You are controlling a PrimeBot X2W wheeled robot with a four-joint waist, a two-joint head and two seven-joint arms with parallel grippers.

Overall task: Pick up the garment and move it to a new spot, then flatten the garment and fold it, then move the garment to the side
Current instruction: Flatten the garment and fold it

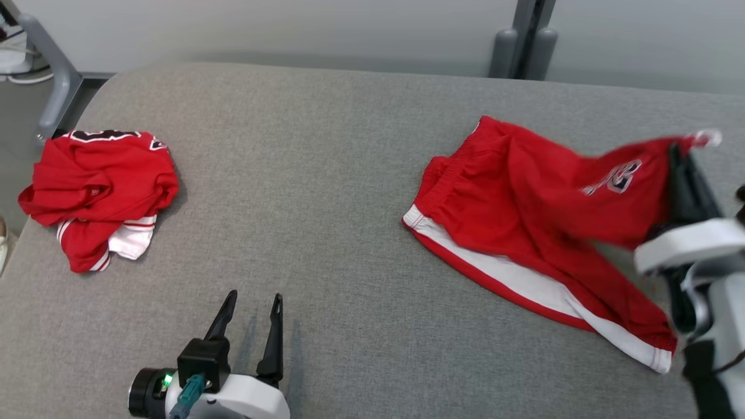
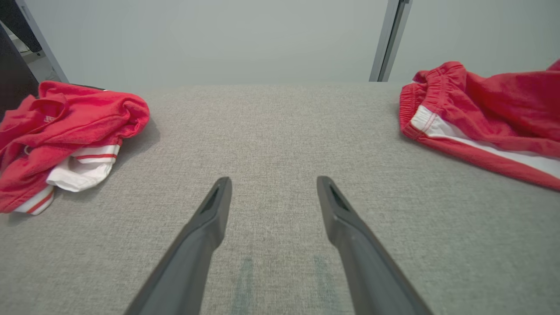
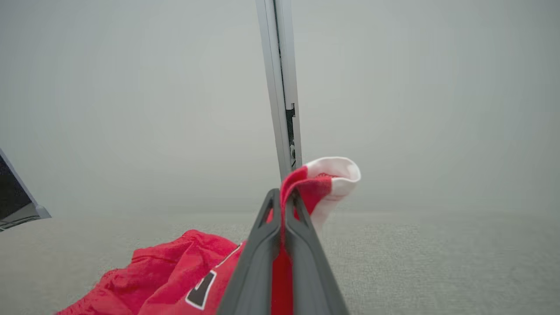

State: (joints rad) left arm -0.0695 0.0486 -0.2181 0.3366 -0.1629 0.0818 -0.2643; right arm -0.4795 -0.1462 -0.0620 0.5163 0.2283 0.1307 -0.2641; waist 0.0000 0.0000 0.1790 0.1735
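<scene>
- Pinching a white-trimmed leg hem, the right gripper lifts one end of the red shorts near the table's right edge.
- Long axis: waistband toward centre, hem toward that edge (waistband end on cloth).
- Left gripper, fingers spread and empty, sits well apart at the near edge.

We are seeing 2 garments lying on the table: the crumpled jersey near its left edge, the shorts toward its right edge, well apart. The left gripper is hovering by the near edge between them.
</scene>
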